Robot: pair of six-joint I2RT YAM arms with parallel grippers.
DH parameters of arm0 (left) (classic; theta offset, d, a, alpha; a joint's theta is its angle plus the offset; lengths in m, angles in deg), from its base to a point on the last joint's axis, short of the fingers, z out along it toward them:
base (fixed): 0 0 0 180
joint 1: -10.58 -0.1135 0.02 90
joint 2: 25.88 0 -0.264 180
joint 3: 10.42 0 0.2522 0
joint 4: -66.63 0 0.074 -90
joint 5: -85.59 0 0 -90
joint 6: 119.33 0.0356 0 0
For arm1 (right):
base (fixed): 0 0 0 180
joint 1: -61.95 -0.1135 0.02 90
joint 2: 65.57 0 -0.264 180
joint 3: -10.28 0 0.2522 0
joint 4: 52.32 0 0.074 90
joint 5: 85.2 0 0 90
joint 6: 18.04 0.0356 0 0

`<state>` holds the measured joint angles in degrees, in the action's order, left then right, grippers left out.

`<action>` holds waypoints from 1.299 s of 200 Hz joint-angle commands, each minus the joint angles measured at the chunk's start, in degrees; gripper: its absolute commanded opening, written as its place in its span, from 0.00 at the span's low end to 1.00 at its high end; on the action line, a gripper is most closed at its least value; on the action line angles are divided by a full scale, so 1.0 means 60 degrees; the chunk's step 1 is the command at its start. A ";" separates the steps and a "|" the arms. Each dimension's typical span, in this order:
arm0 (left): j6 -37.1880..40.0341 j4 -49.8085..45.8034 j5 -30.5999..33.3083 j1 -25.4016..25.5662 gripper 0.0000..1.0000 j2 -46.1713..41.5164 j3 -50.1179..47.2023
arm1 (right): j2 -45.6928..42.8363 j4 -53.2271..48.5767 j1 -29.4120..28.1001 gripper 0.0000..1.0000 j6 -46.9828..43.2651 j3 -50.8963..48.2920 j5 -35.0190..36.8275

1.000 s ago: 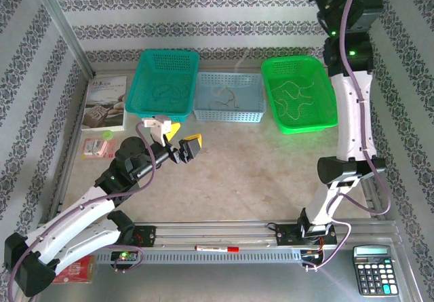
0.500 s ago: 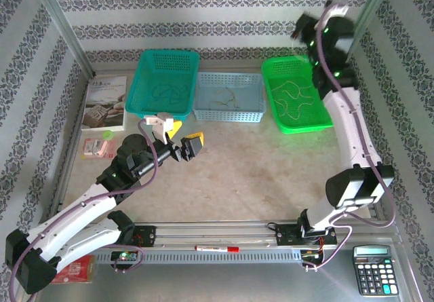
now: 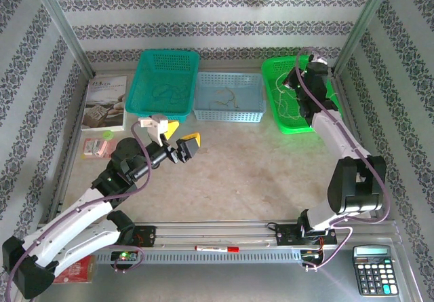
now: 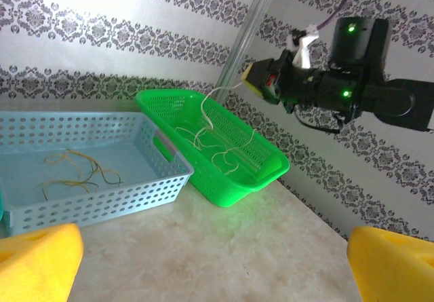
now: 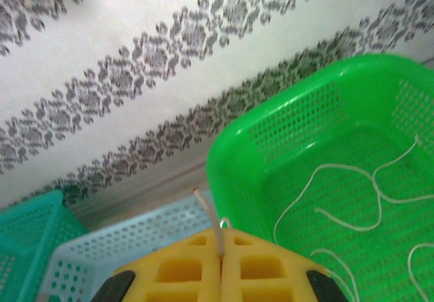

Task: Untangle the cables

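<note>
Several whitish cables (image 3: 298, 104) lie curled in the green basket (image 3: 324, 122). My right gripper (image 3: 293, 78) hovers over that basket's left part, shut on one whitish cable; a short stub (image 5: 211, 214) sticks out above the closed yellow fingertips (image 5: 221, 237). In the left wrist view that cable (image 4: 215, 102) hangs from the right gripper (image 4: 261, 85) down into the green basket (image 4: 251, 180). Yellowish cables (image 3: 224, 98) lie in the pale blue basket (image 3: 230, 116), and thin cables (image 3: 166, 91) lie in the teal basket (image 3: 146, 105). My left gripper (image 3: 182, 138) is open over the table with nothing between its fingers (image 4: 37, 261).
A book (image 3: 105, 102) and a pink packet (image 3: 97, 147) lie at the left edge. A calculator (image 3: 373, 268) sits at the near right, and a red marker (image 3: 217, 248) rests on the front rail. Patterned walls and a metal post (image 3: 352, 24) close in the back.
The right arm has swung down from high at the back to just over the green basket, still shut on the cable. The left arm has barely moved.
</note>
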<state>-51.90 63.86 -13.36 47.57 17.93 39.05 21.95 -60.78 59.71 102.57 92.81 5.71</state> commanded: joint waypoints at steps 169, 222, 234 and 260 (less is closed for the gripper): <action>0.0114 -0.0420 -0.0236 -0.0145 1.00 0.0700 0.0677 | 0.2852 -0.2024 -0.0566 0.76 -0.2556 0.2381 0.3035; -0.0121 -0.0323 -0.0449 -0.0146 1.00 0.1044 0.0858 | 0.2203 -0.2150 -0.0412 0.77 -0.2068 0.1686 0.3208; -0.0148 -0.0351 -0.0481 -0.0153 1.00 0.1048 0.0857 | 0.2017 -0.2175 -0.0104 0.77 -0.1747 0.1452 0.2903; -0.0253 -0.0395 -0.0543 -0.0152 1.00 0.1074 0.0872 | 0.1707 -0.2283 0.0522 0.78 -0.1172 0.1029 0.2384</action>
<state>-52.18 62.02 -15.31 47.55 24.35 42.92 35.15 -73.15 60.04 91.60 101.27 21.84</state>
